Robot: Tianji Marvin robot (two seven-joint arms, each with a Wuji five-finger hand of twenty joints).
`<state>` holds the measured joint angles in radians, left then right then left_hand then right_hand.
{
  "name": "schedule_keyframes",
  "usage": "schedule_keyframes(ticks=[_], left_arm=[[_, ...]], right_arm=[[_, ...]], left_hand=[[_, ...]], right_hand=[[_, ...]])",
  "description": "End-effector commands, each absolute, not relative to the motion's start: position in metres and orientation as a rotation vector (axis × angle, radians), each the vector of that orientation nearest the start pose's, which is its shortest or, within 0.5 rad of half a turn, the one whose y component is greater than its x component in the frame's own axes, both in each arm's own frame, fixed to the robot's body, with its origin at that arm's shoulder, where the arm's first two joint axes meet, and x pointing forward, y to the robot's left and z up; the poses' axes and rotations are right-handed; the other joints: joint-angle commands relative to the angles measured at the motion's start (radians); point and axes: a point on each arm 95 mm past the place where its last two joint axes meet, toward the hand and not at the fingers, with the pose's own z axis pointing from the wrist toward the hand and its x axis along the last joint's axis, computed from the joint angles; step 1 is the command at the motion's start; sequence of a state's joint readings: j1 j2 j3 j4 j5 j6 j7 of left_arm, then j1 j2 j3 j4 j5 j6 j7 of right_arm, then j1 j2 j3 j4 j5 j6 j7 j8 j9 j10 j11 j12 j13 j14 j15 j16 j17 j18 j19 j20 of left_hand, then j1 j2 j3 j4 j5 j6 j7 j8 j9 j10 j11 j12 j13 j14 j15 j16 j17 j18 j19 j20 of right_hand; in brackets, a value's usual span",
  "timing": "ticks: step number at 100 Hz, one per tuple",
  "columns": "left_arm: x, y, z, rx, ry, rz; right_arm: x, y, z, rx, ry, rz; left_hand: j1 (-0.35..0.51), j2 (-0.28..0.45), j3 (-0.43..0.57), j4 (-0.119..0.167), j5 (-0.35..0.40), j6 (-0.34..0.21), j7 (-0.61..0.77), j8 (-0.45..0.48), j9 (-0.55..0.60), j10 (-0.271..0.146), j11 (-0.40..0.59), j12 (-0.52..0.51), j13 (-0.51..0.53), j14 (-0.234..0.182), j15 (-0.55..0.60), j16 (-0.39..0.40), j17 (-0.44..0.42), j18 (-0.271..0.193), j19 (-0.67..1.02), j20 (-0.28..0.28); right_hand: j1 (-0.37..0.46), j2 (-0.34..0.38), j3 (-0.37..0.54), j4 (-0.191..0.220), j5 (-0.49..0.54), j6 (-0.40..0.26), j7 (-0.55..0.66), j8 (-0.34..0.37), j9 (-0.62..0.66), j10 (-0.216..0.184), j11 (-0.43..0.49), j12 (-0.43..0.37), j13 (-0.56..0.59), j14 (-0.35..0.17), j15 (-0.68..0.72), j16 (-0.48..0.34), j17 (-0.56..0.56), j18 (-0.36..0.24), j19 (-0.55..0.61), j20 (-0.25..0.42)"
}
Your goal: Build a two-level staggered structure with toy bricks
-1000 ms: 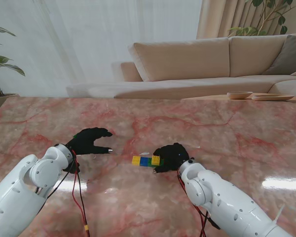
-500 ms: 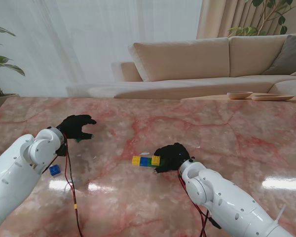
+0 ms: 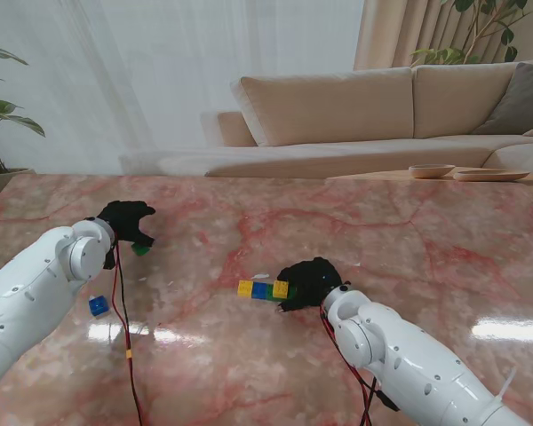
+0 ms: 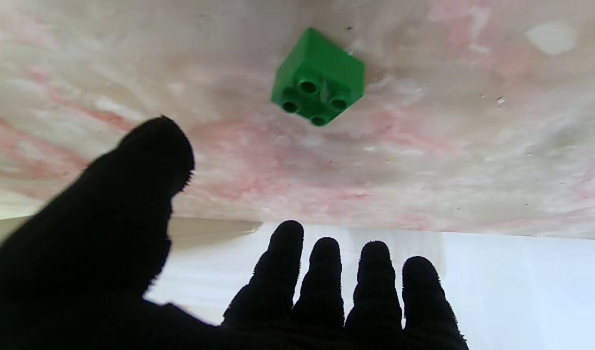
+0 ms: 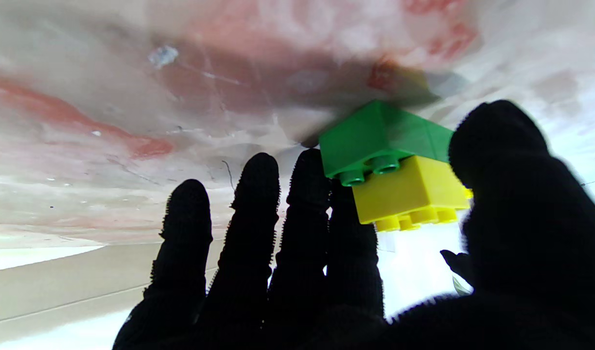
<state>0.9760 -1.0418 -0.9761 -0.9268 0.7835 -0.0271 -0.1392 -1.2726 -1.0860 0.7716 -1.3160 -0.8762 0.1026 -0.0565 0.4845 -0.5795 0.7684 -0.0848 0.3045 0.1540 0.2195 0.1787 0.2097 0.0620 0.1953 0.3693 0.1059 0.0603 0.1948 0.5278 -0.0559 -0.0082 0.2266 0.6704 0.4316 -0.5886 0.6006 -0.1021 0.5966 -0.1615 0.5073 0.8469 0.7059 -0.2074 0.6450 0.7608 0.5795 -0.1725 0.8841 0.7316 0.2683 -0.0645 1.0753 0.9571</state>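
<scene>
A short brick row (image 3: 261,289) of yellow, blue and yellow pieces, with green showing under it, lies mid-table. My right hand (image 3: 309,281) is shut on its right end. In the right wrist view the thumb (image 5: 511,194) and index finger (image 5: 348,243) press a yellow brick (image 5: 409,194) that sits on a green brick (image 5: 380,141). A loose green brick (image 3: 141,249) lies on the left, studs up (image 4: 319,78). My left hand (image 3: 124,220) hovers just over it, open (image 4: 278,291), fingers apart and not touching it. A small blue brick (image 3: 98,305) lies nearer to me on the left.
The pink marble table (image 3: 409,240) stretches wide around the bricks. Red and black cables (image 3: 123,328) hang from my left arm over the table, close to the blue brick. A sofa stands beyond the far edge.
My left hand has swung left and farther from me, away from the brick row to above the green brick, uncovering the blue brick. The right hand and the row have not moved.
</scene>
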Motion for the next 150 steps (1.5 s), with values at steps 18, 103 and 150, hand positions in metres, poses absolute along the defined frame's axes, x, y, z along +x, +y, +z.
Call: schedule_keyframes(ticks=[18,103,150], left_arm=[[0.546,0.118,-0.339,-1.462,1.512,-1.004],[0.536,0.123,-0.376,-1.440,1.598,-0.867],[0.537,0.116,-0.384,-1.410,1.631,-0.921]], right_arm=[[0.421,0.058,-0.395,1.238,1.771,1.338],[0.423,0.057,-0.397,1.248,1.787,1.327],[0.423,0.057,-0.398,1.252,1.794,1.319]], left_hand=[[-0.068,-0.044,-0.095,-0.045,0.053,0.047,0.053,0.024,0.005,0.051,0.107,0.047,0.008,0.057,0.053,0.033,-0.008,0.006,0.033,0.033],[-0.053,-0.020,-0.099,-0.035,0.123,-0.132,0.650,0.523,0.269,-0.024,0.257,0.194,0.139,0.056,0.110,0.075,0.006,0.016,0.211,-0.021],[0.066,-0.044,0.167,-0.063,0.188,-0.207,0.705,0.535,0.328,-0.064,0.288,0.211,0.183,0.039,0.148,0.080,0.009,0.006,0.233,-0.053]], right_hand=[[0.017,0.001,0.004,0.005,0.026,-0.010,0.017,-0.007,0.016,-0.002,-0.010,0.007,0.014,-0.016,-0.001,0.027,-0.007,-0.008,0.028,0.016],[0.016,0.013,0.025,0.000,0.025,-0.008,0.019,-0.014,0.017,0.001,-0.013,0.008,0.013,-0.015,-0.005,0.030,-0.011,-0.002,0.021,0.018],[0.016,0.022,0.047,-0.003,0.028,-0.008,0.017,-0.017,0.018,0.002,-0.015,0.008,0.013,-0.015,-0.006,0.031,-0.011,-0.002,0.020,0.020]])
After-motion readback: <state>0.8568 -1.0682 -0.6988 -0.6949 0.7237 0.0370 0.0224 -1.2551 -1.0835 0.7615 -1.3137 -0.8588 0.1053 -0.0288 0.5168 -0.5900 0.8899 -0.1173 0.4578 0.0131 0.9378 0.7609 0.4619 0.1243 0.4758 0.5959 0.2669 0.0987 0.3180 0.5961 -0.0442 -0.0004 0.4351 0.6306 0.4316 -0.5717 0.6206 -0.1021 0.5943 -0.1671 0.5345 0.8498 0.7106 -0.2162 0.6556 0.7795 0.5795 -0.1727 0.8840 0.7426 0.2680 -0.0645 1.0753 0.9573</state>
